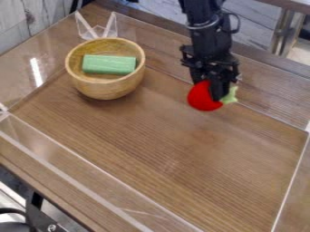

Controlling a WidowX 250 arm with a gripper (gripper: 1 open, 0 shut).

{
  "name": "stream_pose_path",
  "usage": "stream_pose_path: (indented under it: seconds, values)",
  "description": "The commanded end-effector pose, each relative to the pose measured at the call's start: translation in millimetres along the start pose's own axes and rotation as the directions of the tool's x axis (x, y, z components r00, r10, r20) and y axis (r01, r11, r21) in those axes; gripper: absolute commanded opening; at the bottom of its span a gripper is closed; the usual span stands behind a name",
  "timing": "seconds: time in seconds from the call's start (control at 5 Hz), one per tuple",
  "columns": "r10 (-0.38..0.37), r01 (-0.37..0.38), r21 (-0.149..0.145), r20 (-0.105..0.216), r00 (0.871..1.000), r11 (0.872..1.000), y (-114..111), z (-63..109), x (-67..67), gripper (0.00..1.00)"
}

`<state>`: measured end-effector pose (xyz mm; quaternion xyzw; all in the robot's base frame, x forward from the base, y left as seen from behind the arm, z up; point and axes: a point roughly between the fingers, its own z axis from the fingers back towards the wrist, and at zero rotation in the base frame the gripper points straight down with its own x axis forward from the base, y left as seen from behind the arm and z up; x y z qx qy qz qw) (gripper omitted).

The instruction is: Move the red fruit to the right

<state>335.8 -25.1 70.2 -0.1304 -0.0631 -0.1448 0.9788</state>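
Note:
The red fruit (202, 99) is small, round and bright red, with a bit of green showing at its right side. It sits right of the table's middle, at or just above the wooden surface; contact with the table I cannot tell. My black gripper (209, 90) comes down on it from above and is shut on the red fruit, its fingers covering the top of the fruit.
A wooden bowl (78, 82) stands at the left rear with an oblong light-green object (108, 64) inside it. Clear plastic walls (72, 186) border the wooden table. Metal frame legs stand behind the far right edge.

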Motion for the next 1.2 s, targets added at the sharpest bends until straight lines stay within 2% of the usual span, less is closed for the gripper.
stream_pose_path:
  seconds: [0.0,0.2,0.6,0.8,1.0]
  values:
    - [-0.037,0.036,0.019,0.056,0.998,0.999,0.2,-1.4,8.3,0.0]
    - [-0.051,0.051,0.014,0.045,0.998,0.999,1.8,-25.8,9.0,0.0]
    - [0.014,-0.021,0.057,0.119,0.993,0.998,0.7,18.5,3.8,0.0]
    - [0.025,-0.034,0.064,0.129,0.991,0.997,24.1,22.8,4.0,0.0]
    - [0.045,-0.053,0.065,0.121,0.992,0.997,42.3,12.6,4.6,0.0]
